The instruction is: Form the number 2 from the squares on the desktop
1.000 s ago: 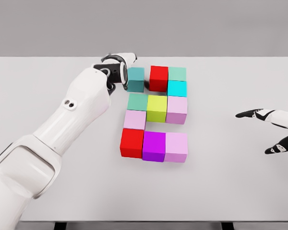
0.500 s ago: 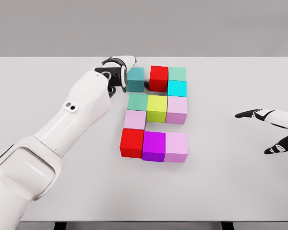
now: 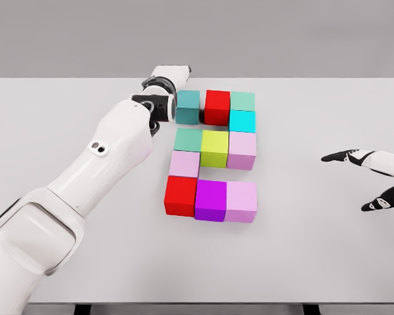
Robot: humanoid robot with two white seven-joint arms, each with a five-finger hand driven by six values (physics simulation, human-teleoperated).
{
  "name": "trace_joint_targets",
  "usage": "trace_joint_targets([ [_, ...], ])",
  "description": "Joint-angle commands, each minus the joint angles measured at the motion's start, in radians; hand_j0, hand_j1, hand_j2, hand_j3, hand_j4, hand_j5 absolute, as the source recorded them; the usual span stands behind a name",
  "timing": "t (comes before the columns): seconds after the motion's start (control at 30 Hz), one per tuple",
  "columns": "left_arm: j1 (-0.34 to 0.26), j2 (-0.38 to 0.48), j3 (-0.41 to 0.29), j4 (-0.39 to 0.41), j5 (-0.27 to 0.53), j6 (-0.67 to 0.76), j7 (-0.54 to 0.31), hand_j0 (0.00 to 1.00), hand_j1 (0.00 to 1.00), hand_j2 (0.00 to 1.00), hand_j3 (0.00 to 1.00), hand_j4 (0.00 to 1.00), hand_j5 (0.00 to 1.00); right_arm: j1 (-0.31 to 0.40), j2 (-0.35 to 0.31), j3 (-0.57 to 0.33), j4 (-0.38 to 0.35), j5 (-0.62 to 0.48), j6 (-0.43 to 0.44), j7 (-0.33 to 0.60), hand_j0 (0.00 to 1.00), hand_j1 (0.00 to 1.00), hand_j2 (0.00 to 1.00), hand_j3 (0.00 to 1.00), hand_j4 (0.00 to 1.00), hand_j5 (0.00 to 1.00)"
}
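Note:
Coloured cubes form a figure on the white table (image 3: 315,111). The top row is a dark teal cube (image 3: 187,107), a red cube (image 3: 217,106) and a mint cube (image 3: 242,100), with a cyan cube (image 3: 242,121) below the mint one. The middle row is a green cube (image 3: 188,139), a yellow-green cube (image 3: 215,147) and a pink cube (image 3: 241,149). A pale pink cube (image 3: 184,164) sits above the bottom row of a red cube (image 3: 180,195), a magenta cube (image 3: 210,199) and a pink cube (image 3: 241,201). My left hand (image 3: 171,73) is at the dark teal cube's upper left. My right hand (image 3: 362,182) hovers open at the far right.
My left arm (image 3: 111,157) stretches diagonally across the table's left half, close beside the figure's left column. The table's far edge runs just behind the left hand.
The dark teal cube has slid slightly right and back, now level with the red cube. My left hand has moved up and away from me. The right hand has not moved.

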Motion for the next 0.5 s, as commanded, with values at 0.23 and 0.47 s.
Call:
trace_joint_targets([
  [0.23,0.0,0.0,0.002,0.0,-0.006,-0.006,0.005,1.0,1.0,1.0,1.0,1.0,1.0,0.0,-0.002,0.0,0.001,-0.006,0.003,0.0,1.0,1.0,1.0,1.0,1.0,1.0],
  [0.47,0.002,0.0,0.002,-0.008,-0.003,-0.004,0.005,1.0,1.0,1.0,1.0,1.0,1.0,-0.002,0.003,0.0,0.005,-0.004,0.003,0.0,1.0,1.0,1.0,1.0,1.0,1.0],
])
